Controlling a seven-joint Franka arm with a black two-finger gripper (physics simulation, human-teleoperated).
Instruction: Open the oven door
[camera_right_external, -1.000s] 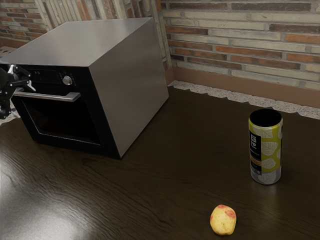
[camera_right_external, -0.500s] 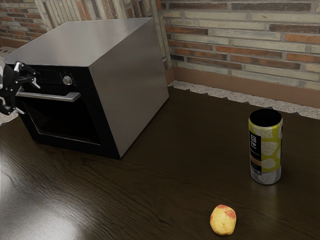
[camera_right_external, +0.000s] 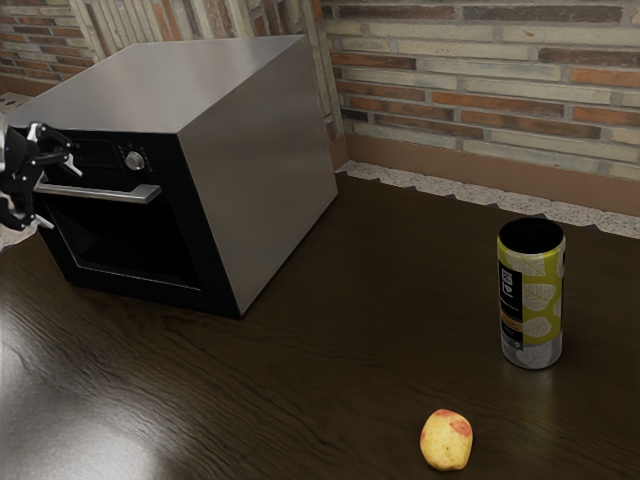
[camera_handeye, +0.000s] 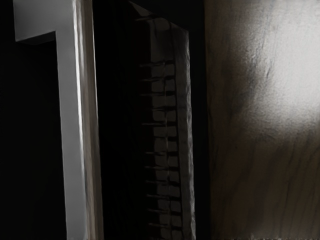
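in the exterior view, the oven (camera_right_external: 260, 165) sits on the dark wood table (camera_right_external: 340, 330), toward the exterior view's left, in front of the brick wall (camera_right_external: 480, 80). its sides and top are plain grey metal and its front is black. the door (camera_right_external: 206, 270) is shut, flush with the front, and the bar handle (camera_right_external: 110, 193) runs across its upper part, above the dark window (camera_right_external: 120, 240). a round knob (camera_right_external: 134, 160) sits on the panel above the handle. the pincer (camera_right_external: 62, 200) is at the exterior view's left edge, in front of the door, near the end of the handle farther from the knob. it is open, one finger above the level of the handle and the other below; whether either one touches it i can't tell. well apart from the oven, toward the exterior view's right, a can (camera_right_external: 532, 300) with a yellow-green leaf print stands upright. a yellow and red fruit (camera_right_external: 446, 440) lies nearer the camera.

in the wrist view, the handle is a long grey bar with a bracket (camera_handeye: 35, 21) joining it to the door. beside it, dim blocks (camera_handeye: 164, 132) show in a row in the window. past the door's black edge is the table, with a bright patch of glare.
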